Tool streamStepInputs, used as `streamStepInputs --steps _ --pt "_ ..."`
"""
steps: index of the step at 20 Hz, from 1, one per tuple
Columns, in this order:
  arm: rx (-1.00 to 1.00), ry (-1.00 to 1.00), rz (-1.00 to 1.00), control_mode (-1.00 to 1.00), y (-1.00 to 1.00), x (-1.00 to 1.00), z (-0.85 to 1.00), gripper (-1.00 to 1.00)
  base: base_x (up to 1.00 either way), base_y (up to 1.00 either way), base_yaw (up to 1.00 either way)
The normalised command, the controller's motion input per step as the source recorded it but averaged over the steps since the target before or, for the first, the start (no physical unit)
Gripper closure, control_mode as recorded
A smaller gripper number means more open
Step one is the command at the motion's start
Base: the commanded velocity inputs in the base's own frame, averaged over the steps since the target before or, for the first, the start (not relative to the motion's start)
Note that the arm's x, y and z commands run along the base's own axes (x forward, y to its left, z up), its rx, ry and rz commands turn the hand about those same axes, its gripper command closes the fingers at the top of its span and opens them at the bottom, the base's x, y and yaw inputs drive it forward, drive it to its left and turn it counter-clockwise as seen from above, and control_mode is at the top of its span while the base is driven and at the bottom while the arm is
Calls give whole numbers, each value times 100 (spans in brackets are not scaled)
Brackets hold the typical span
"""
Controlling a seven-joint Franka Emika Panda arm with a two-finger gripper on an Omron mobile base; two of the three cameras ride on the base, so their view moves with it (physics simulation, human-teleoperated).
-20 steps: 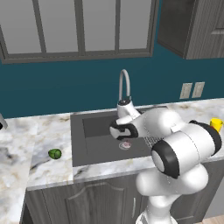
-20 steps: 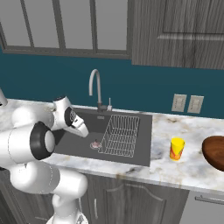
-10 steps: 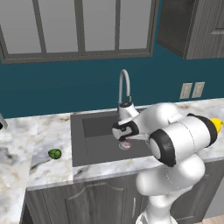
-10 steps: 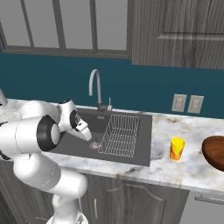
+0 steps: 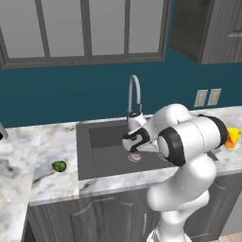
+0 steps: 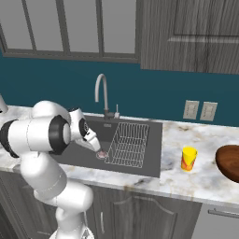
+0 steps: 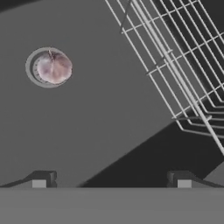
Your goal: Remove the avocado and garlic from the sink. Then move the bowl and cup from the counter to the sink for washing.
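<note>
Over the last second, the arm has raised its elbow and moved the hand a little rightward and down, and the tool (image 7: pixel 111 179) now hangs inside the sink (image 5: pixel 101 160) with its two fingertips well apart and nothing between them; beyond them lies bare grey sink floor, then the garlic (image 7: pixel 54 68) sitting right on the round drain (image 7: pixel 33 72), with the wire rack (image 7: pixel 183 65) running off to one side; the bulb is off-centre from the fingers, so I judge the hand needs to shift toward it before closing; farther out, the avocado (image 5: pixel 59 166) already rests on the tabletop (image 5: pixel 47 179) left of the basin, so that half looks done; the cup (image 6: pixel 188 158) and bowl (image 6: pixel 229 161) wait on the right.
</note>
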Motion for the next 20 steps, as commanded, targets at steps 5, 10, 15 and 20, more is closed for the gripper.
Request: streamStepInputs --steps 5,10,15,20 --pt "-2 0 -3 -100 -6 9 -19 -100 0 0 0" --pt "-1 0 -3 -100 -2 12 -20 -100 0 0 0" --pt "-2 0 -1 -100 -2 16 -17 -100 0 0 0" --pt "-1 0 0 -100 -3 16 -15 -100 0 0 0"
